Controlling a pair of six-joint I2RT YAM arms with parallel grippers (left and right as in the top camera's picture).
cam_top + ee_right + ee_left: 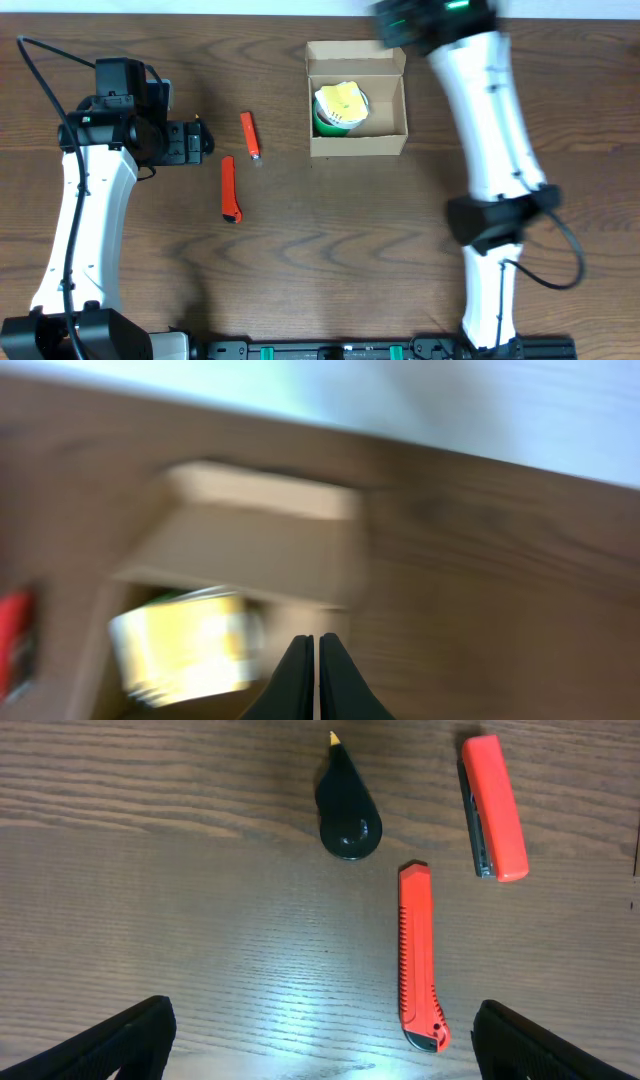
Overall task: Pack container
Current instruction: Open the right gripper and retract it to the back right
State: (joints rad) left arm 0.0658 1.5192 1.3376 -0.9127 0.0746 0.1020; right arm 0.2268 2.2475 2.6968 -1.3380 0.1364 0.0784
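The tan cardboard container [357,143] stands open at the back middle, its flap lid [355,57] leaning back. Inside are a green roll and a yellow notepad [341,103]. In the blurred right wrist view the container [250,550] and the yellow notepad [185,645] show. My right gripper [316,642] is shut and empty, above the container's right back corner; in the overhead view [425,20] it is blurred. My left gripper [320,1045] is open and empty, above the table at the left near an orange utility knife [418,955], an orange stapler [493,805] and a black teardrop object [347,812].
In the overhead view the orange utility knife [229,189] and orange stapler [249,135] lie left of the container. The black teardrop object [200,137] sits by my left gripper [180,140]. The table's back edge runs just behind the container.
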